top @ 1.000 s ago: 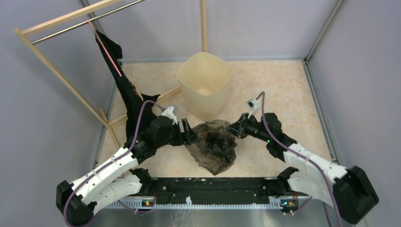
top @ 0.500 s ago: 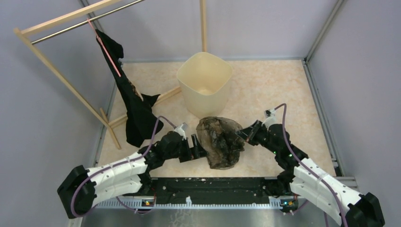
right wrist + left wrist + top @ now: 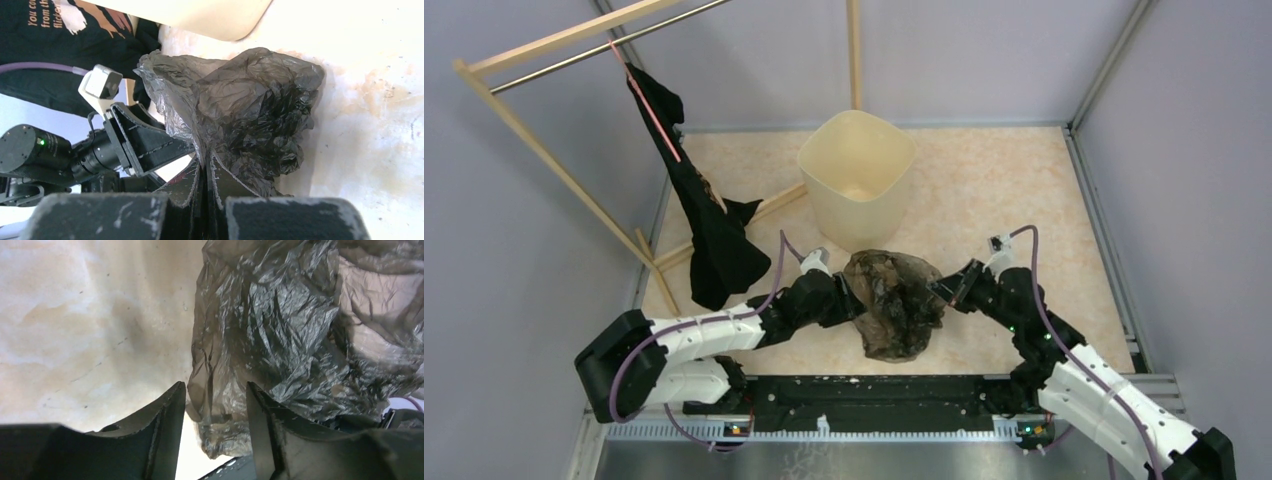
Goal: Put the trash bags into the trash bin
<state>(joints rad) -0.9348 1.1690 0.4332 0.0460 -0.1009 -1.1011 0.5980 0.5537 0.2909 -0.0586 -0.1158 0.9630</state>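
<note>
Bag (image 3: 894,305), thin crumpled grey-black plastic, hangs bunched between my two tools above the near middle of the table (image 3: 1024,190). It sits just short of the bin (image 3: 856,180), not in it. I cannot tell whether its lowest fold touches the table.

The right tool (image 3: 205,165) is clenched on a pinch of film at the bag's right side, with the fingers almost together. The left tool (image 3: 215,400) is parted, and a fold of the bag lies in the gap between its fingers, not yet squeezed.

The cream bin stands upright and open just behind the bag.

My worries, as I judge them:
- One small pinch seems to carry the load, so the slick film could slide out or tear.
- The bag bulges wide, so it could catch the bin's rim and tip or push the bin.
- A black shirt (image 3: 714,240) hangs from a wooden rack (image 3: 544,150) close to my left arm and could snag.

The shirt carries the only writing: yellow lines cut off at "You co", "from th" and "flick". I see no labels on the bag or bin.
</note>
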